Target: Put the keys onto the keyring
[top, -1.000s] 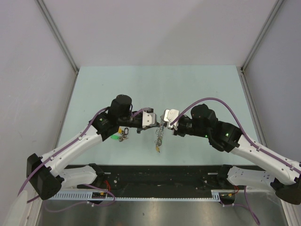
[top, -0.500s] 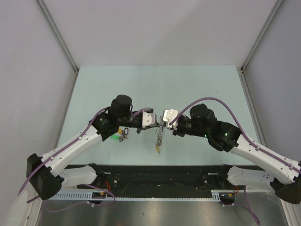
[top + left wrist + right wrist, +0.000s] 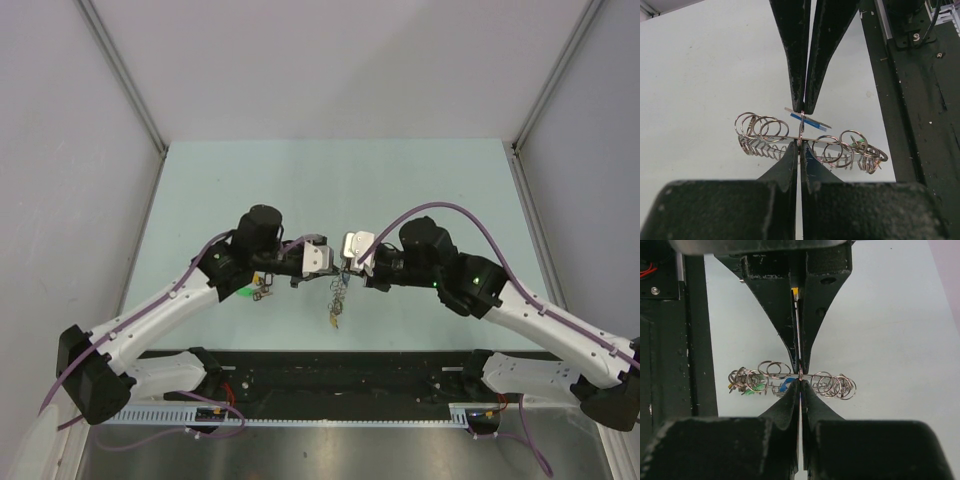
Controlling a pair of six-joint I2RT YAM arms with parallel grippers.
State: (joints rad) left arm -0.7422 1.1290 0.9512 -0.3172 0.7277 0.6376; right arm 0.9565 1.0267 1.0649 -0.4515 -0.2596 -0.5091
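The keyring [image 3: 337, 290] hangs between my two grippers above the table's front middle, a yellow tag at its low end. The left wrist view shows it edge-on [image 3: 840, 141], fringed with small rings. My left gripper [image 3: 328, 262] [image 3: 800, 146] is shut on its wire. My right gripper [image 3: 348, 258] [image 3: 800, 383] is shut too, tip to tip with the left one. It seems to pinch the small split ring of a blue-tagged key [image 3: 809, 120] at the wire. Blue [image 3: 785, 385] and green [image 3: 757, 387] tags hang on the ring. More loose keys [image 3: 262, 287] lie under my left arm.
A green tag [image 3: 243, 292] lies on the pale green table [image 3: 330, 180] beside the loose keys. A black rail [image 3: 340, 365] runs along the table's near edge. Grey walls stand at the left, right and back.
My right gripper has moved a little left, closing up on the left gripper. The hanging keyring has shifted slightly with it. Both grippers stay shut.
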